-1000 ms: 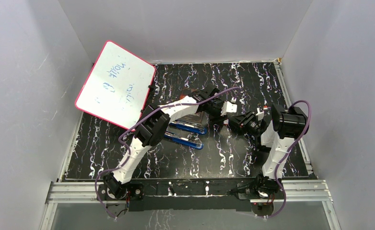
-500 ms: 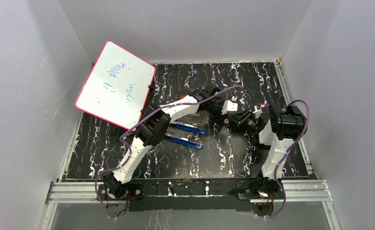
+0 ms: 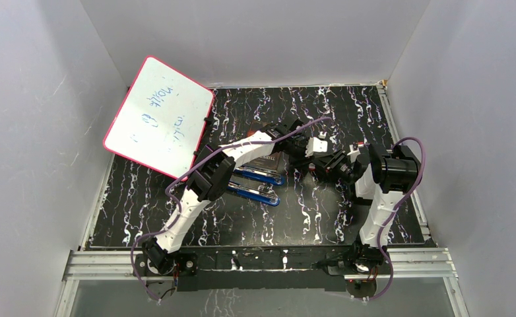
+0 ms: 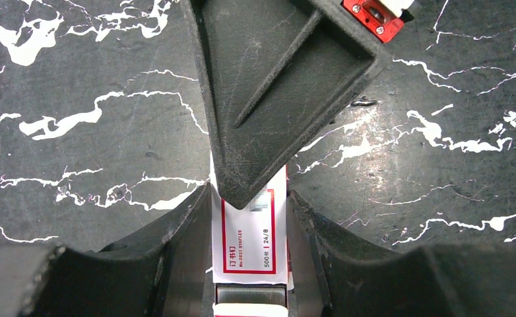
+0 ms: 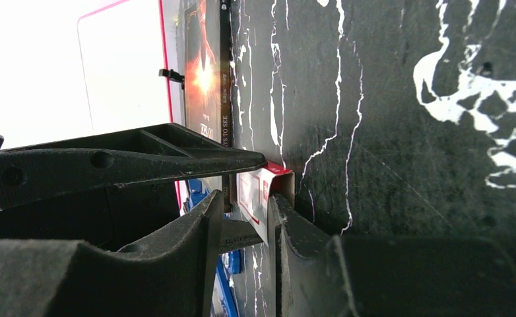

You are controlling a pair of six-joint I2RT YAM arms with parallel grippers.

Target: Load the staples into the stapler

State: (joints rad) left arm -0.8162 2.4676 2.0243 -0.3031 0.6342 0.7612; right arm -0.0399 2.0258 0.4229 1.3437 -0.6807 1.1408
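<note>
Left claw (image 4: pixel 249 195) pinches and right claw (image 5: pixel 245 199) is closing on one small red-and-white box (image 4: pixel 250 246) above the desk (image 4: pixel 77 79) (staples (image 4: pixel 251 295) peeking from its open end); blue staplers (image 3: pixel 258 192) lie nearby.

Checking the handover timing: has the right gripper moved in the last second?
Yes. In the top view the right gripper has shifted slightly left, toward the blue staplers and closer to the left gripper.
</note>
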